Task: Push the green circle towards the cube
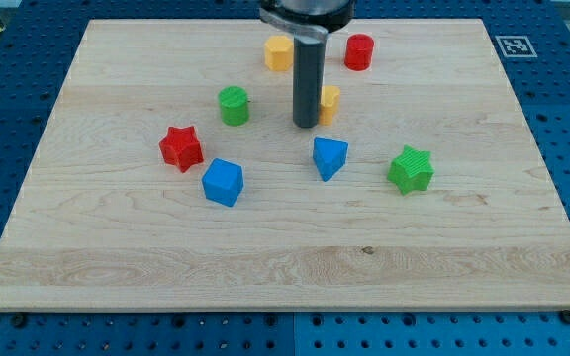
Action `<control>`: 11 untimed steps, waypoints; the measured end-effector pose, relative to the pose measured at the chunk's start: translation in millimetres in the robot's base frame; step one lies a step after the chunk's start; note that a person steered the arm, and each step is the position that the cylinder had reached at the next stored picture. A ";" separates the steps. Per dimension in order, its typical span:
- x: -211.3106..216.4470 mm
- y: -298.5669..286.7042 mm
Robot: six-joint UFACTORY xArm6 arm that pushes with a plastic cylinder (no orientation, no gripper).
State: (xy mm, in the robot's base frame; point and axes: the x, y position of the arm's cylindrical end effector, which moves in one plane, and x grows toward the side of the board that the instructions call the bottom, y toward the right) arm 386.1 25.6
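Note:
The green circle (234,105) is a short green cylinder standing left of centre on the wooden board (285,257). The blue cube (223,182) lies below it, towards the view's bottom, a block's width or two away. My tip (306,124) is the lower end of the dark rod, which comes down from the view's top. It sits to the right of the green circle, with a clear gap between them. It is right next to a small yellow block (331,102), which the rod partly hides.
A red star (181,147) lies left of the cube. A blue triangular block (330,157) lies below my tip. A green star (411,169) is at the right. A yellow hexagon (279,52) and a red cylinder (359,51) stand near the top edge.

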 end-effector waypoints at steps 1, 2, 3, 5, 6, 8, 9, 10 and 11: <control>-14.6 7.9; -30.7 -7.4; -57.6 -35.6; -49.1 -110.1; -48.3 -112.3; -28.3 -111.4; -18.7 -105.3; -9.8 -88.5; -4.6 -65.1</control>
